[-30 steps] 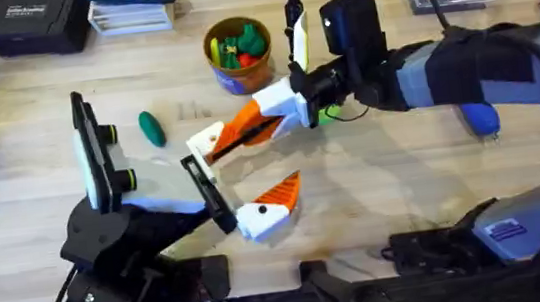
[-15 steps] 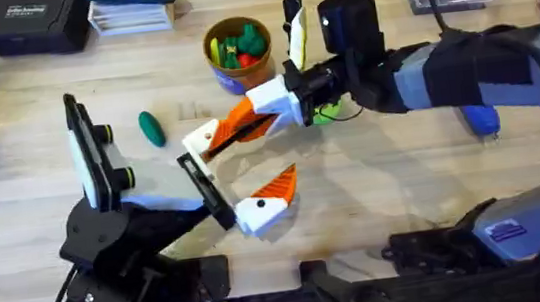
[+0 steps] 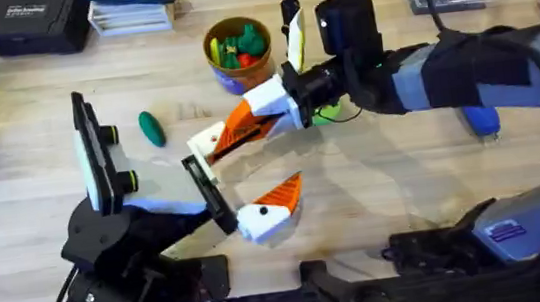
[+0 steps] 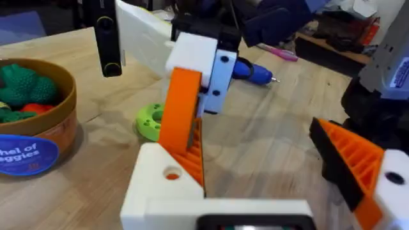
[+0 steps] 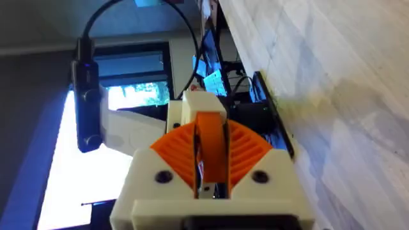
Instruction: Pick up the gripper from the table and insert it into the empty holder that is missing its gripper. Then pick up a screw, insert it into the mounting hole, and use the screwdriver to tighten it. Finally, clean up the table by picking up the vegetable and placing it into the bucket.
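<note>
Right end effector [image 3: 247,125] is closed and empty, long axis pointing down-left, tip at the white angular holder [image 3: 205,139] on the left end effector [image 3: 243,179], whose jaws stand wide above the table [image 3: 375,190]; smooth dark-green vegetable [image 3: 152,128] lies left.

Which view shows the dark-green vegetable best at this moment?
The overhead view: the vegetable lies whole and unobstructed on the table, left of the bucket. The left wrist view takes in the bucket, not the vegetable; the right wrist view faces elsewhere.
</note>
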Robot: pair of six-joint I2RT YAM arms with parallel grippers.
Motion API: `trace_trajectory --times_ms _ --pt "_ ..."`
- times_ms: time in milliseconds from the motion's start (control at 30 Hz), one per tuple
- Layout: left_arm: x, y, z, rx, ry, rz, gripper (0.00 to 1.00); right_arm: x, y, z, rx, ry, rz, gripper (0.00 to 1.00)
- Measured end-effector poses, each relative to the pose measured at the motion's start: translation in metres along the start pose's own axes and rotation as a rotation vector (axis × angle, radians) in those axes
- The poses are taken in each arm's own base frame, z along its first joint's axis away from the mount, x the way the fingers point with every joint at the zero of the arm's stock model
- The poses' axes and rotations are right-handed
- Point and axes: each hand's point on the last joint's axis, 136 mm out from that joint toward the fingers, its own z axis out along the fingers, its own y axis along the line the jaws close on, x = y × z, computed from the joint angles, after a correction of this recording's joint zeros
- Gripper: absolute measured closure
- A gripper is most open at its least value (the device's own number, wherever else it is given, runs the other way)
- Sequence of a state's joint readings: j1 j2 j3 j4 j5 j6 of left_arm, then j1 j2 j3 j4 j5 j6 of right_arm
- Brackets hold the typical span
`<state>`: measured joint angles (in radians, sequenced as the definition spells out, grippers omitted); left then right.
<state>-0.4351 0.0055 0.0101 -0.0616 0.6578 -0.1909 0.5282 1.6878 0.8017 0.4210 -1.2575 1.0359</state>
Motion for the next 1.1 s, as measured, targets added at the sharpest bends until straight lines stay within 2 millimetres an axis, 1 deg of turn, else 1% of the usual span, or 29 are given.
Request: trace_trajectory --times_ms 67,233,300,367,500,600,633,733,767,833,867,1000,1100 --pt "0.000 0.000 0.000 0.001 0.000 0.000 0.015 0.000 0.000 0.000 0.000 0.001 0.000 0.772" --pt "0.000 -0.001 0.000 0.005 0.001 0.008 0.015 0.001 0.000 -0.001 -0.003 0.004 0.004 0.691" --pt "0.000 -0.002 0.000 0.010 0.002 0.010 0.014 0.000 0.000 -0.002 -0.005 0.003 0.005 0.644" --pt "0.001 -0.005 0.000 0.029 0.005 0.011 0.014 0.000 0.001 -0.003 -0.007 0.002 0.003 0.574" --pt "0.002 -0.008 0.000 0.047 0.010 0.011 0.014 0.000 0.001 -0.004 -0.007 0.002 0.004 0.486" --pt "0.002 -0.010 0.000 0.055 0.011 0.011 0.014 -0.002 0.000 -0.005 -0.008 -0.003 0.004 0.372" --pt "0.002 -0.010 0.000 0.057 0.012 0.011 0.014 -0.002 0.000 -0.006 -0.007 -0.006 0.005 0.308" --pt "0.002 -0.010 0.000 0.059 0.012 0.011 0.014 -0.005 0.000 -0.009 -0.007 -0.016 -0.001 0.043" --pt "0.002 -0.011 0.000 0.059 0.012 0.011 0.014 -0.006 -0.001 -0.010 -0.006 -0.021 -0.006 0.020" --pt "0.002 -0.011 0.000 0.061 0.013 0.010 0.014 -0.010 -0.003 -0.013 0.004 -0.045 -0.015 0.010" --pt "0.002 -0.011 0.000 0.061 0.013 0.010 0.014 -0.027 -0.008 -0.026 0.030 -0.128 -0.045 0.008" --pt "0.002 -0.011 0.000 0.061 0.013 0.011 0.015 -0.062 -0.009 -0.059 0.074 -0.279 -0.107 0.009" --pt "0.002 -0.011 0.000 0.061 0.013 0.011 0.015 -0.089 -0.008 -0.085 0.146 -0.382 -0.130 0.008"
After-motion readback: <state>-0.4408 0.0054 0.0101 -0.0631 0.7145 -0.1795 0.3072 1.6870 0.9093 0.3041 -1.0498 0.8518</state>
